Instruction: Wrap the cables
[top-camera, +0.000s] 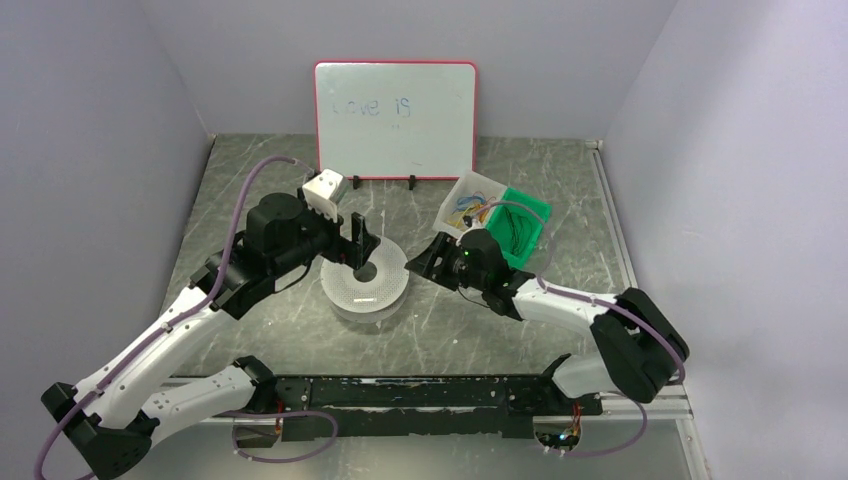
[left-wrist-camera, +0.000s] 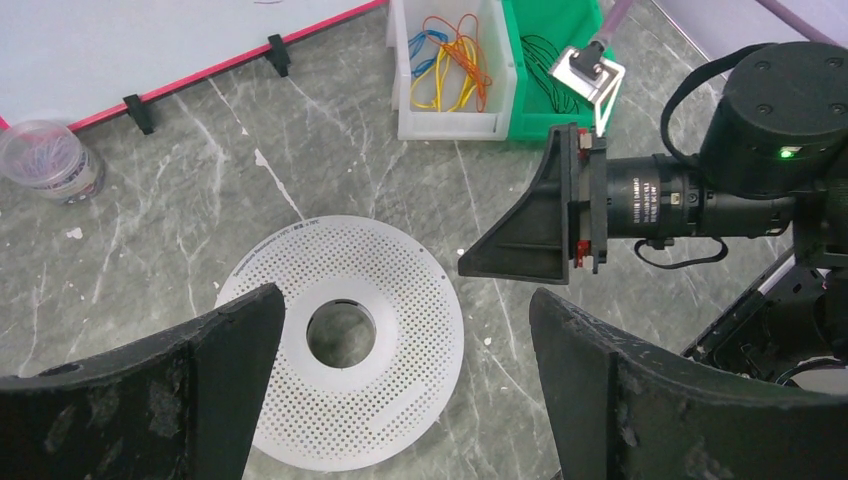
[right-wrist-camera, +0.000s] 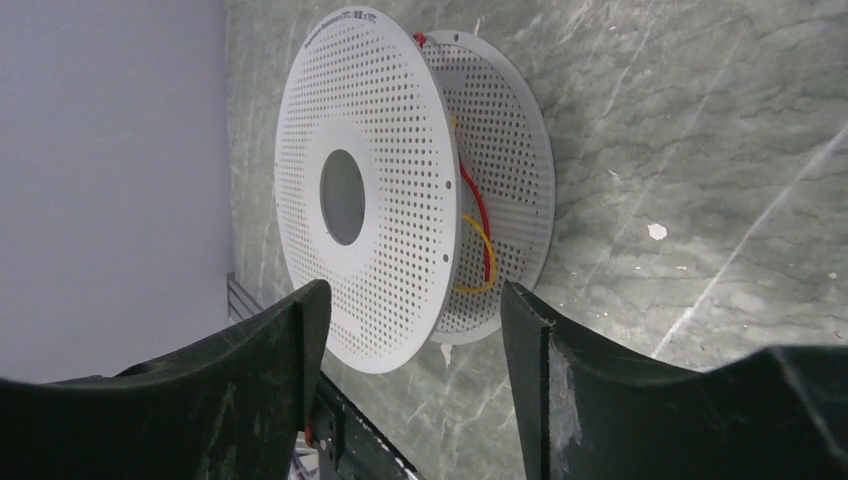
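**Fig. Approach to the reel, both arms unloaded.** The left gripper (top-camera: 358, 245) hangs over the perforated reel (top-camera: 365, 285) at frame centre, its jaws spread wide and holding nothing. The right gripper (top-camera: 433, 258), just right of the reel, also has its jaws spread and empty. Loose orange-yellow cables (left-wrist-camera: 455, 65) lie in the white bin (left-wrist-camera: 450, 125) at upper centre of the left-wrist view. A black cable (left-wrist-camera: 538, 60) lies in the green bin (left-wrist-camera: 530, 125) that touches it. The right-wrist view shows red and yellow strands (right-wrist-camera: 478, 235) lying between the reel's two flanges. The step in hand appears to be bringing the right gripper to the reel's edge, and the right arm is nearer the bins. Wire this thin calls for a fingertip pinch, fully closed, then a slow lift to shed tangled neighbours. The left jaws could steady the reel on the tabletop (top-camera: 450, 330).
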